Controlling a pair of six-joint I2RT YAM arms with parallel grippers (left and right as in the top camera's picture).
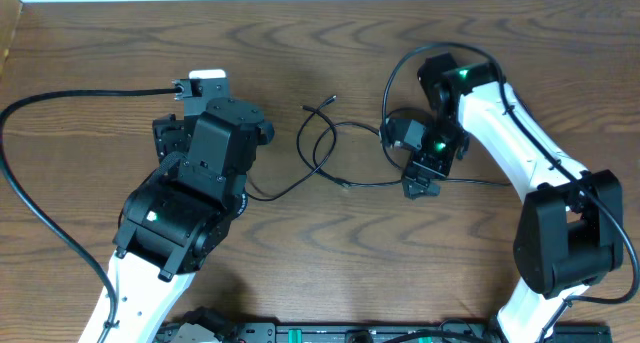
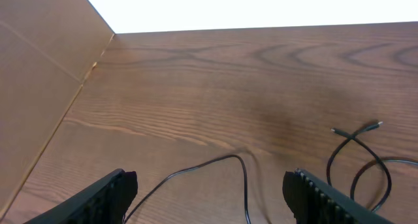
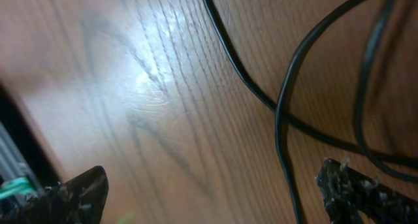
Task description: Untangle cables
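Observation:
Thin black cables [image 1: 375, 182] lie in loose crossing loops on the wooden table between my arms, with two small plug ends at the far side. In the left wrist view one strand [image 2: 243, 168] runs between my left gripper's [image 2: 209, 185] wide-open fingers, and the loops with the plug ends [image 2: 373, 125] lie to the right. In the overhead view the left fingers are hidden under the arm. My right gripper [image 1: 418, 186] is open and low over a strand. In its wrist view [image 3: 212, 185] a cable [image 3: 236, 59] passes just inside the right finger. No white cord is in view.
A thick black lead [image 1: 40, 105] curves from the left edge to the left arm's wrist, beside a white block [image 1: 207, 75]. Another thick lead [image 1: 398, 68] loops off the right arm. A cardboard wall [image 2: 39, 87] stands along the table's left side.

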